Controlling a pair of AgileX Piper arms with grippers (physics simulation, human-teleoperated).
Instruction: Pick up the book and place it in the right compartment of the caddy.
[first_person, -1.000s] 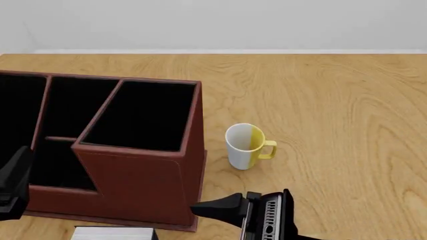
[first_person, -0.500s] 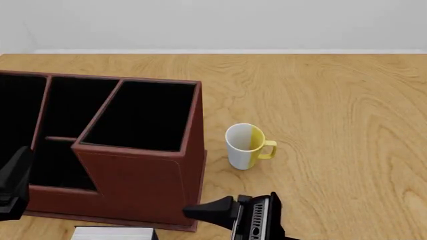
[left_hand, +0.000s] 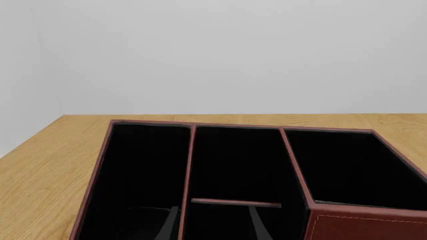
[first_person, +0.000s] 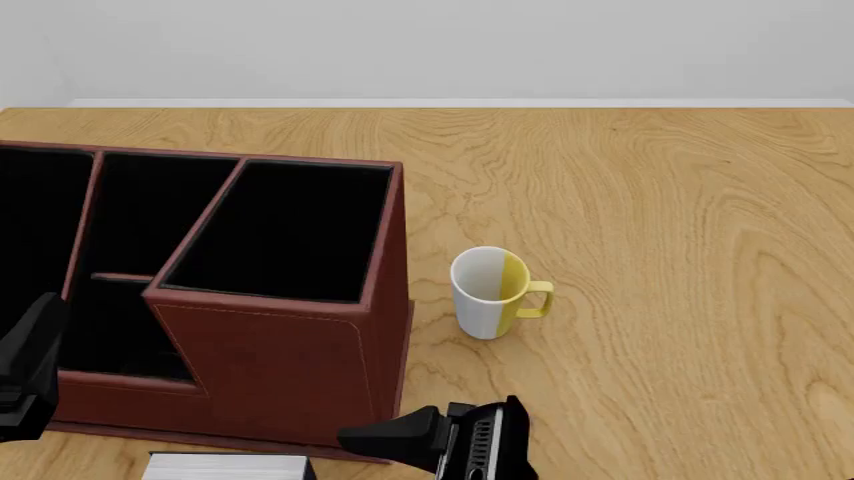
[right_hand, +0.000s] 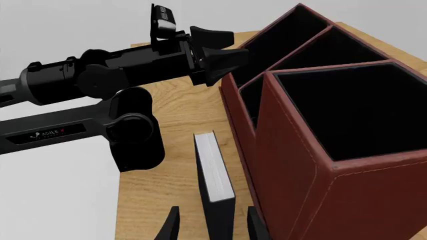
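The book (first_person: 227, 467) lies at the table's near edge, in front of the caddy (first_person: 267, 370); only its white page edges show there. In the right wrist view the book (right_hand: 213, 170) shows white pages and a dark cover beside the caddy's wall (right_hand: 293, 165). My right gripper (right_hand: 212, 227) is open, with one finger on each side of the book's near end. In the front view it (first_person: 400, 440) points left, just right of the book. The right compartment (first_person: 287, 230) is an empty black well. My left gripper (left_hand: 212, 227) is open and empty above the caddy's lower sections (left_hand: 233, 170).
A white-and-yellow mug (first_person: 497, 290) stands upright on the wooden table, right of the caddy. The left arm (right_hand: 113, 70) reaches across above the caddy's left side. It also shows at the front view's left edge (first_person: 27, 380).
My right gripper has moved left and nearer along the caddy's front, toward the book. The left arm, book, caddy and mug have not moved.
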